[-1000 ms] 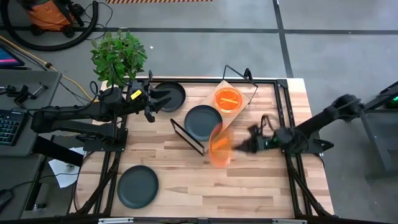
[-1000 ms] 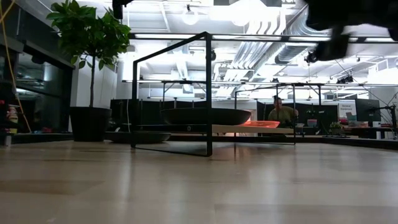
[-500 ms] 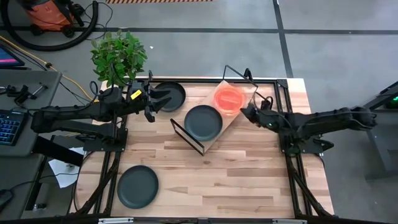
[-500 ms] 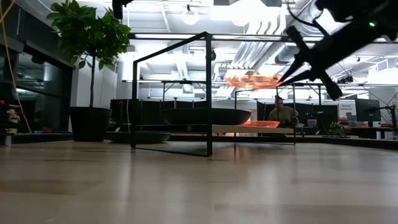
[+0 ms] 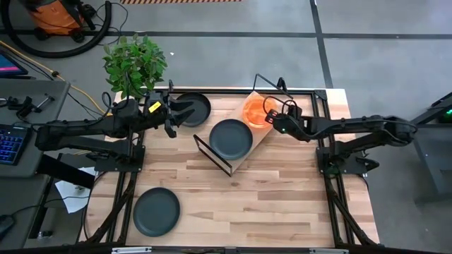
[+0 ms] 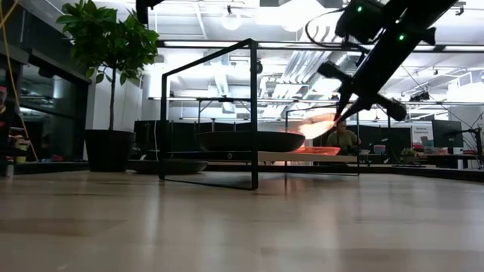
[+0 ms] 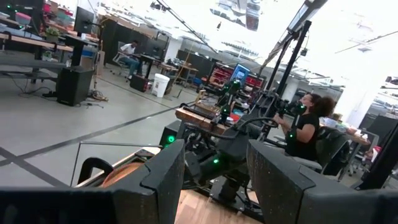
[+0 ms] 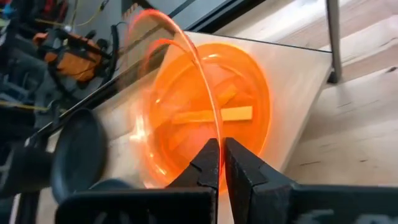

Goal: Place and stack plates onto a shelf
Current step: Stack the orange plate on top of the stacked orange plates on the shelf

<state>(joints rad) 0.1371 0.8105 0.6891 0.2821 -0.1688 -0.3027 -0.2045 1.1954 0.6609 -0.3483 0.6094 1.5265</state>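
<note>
Right gripper pinches orange plate, seemingly above shelf

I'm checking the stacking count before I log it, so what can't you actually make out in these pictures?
- Orange plates on the shelf: high view, overlapped and glowing; count cannot be told.
- Held orange plate: right wrist view, motion-blurred; contact with the one beneath is unclear.
- Right gripper: the plate's rim hides its fingertips.
- Left gripper: high view, fingertips blend into the grey plate.

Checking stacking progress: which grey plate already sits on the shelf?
The grey plate beside the orange plates, on the shelf. The other two grey plates lie on the tabletop.
</note>
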